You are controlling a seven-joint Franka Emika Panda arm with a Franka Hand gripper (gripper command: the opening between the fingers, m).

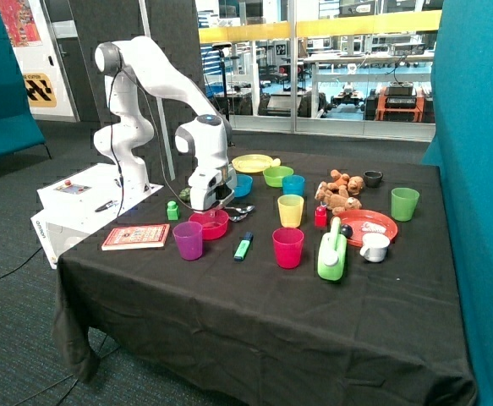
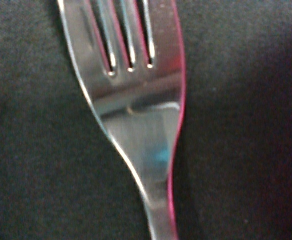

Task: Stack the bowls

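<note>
The pink bowl (image 1: 210,223) sits on the black cloth near the robot's side of the table. My gripper (image 1: 212,205) hangs low right over its far rim. Just behind the gripper stands the blue bowl (image 1: 242,184), partly hidden by it, and the lime green bowl (image 1: 277,176) is beside that one. All three bowls stand apart, none inside another. The wrist view is filled by a metal fork (image 2: 135,115) lying on the black cloth (image 2: 246,150); no bowl shows there.
Cutlery (image 1: 238,211) lies beside the pink bowl. Purple (image 1: 188,240), pink (image 1: 287,247), yellow (image 1: 290,211), blue (image 1: 293,185) and green (image 1: 404,203) cups stand around. Also present are a yellow plate (image 1: 253,162), red plate (image 1: 366,225), green bottle (image 1: 331,254), teddy (image 1: 341,190) and red book (image 1: 136,236).
</note>
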